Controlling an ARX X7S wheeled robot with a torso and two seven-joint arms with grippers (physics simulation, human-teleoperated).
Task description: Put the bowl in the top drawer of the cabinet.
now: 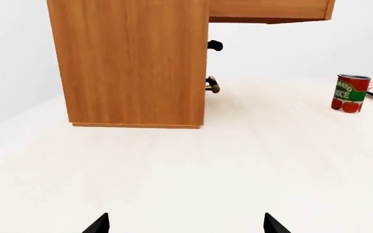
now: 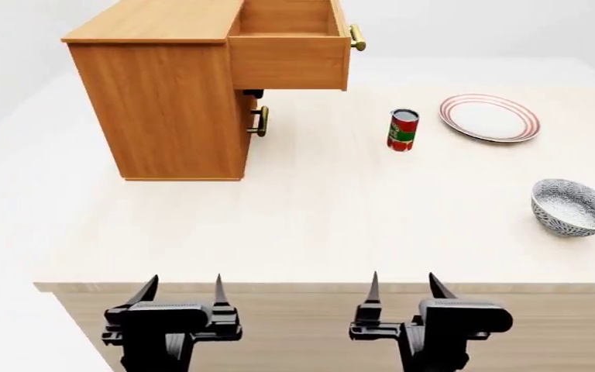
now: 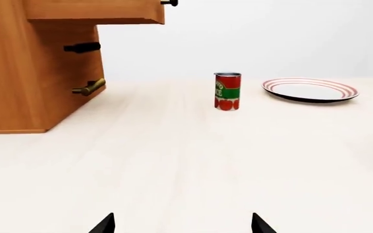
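Bowl (image 2: 572,206): upright on the pale table (image 2: 328,209), at the right side of the head view, empty, apart from everything else. Beyond it, white plate (image 2: 489,117) with red rim rings; left of that, tomato can (image 2: 403,129), upright. Farther left, cabinet (image 2: 168,101), top drawer (image 2: 289,48) pulled fully out, interior bare, brass handle (image 2: 356,36) on its front. Lower drawer handle (image 2: 263,121) below, drawer closed. Nearest the camera, left gripper (image 2: 183,291) and right gripper (image 2: 402,288) off the near table edge, 2 sets of jaws spread, holding nothing.
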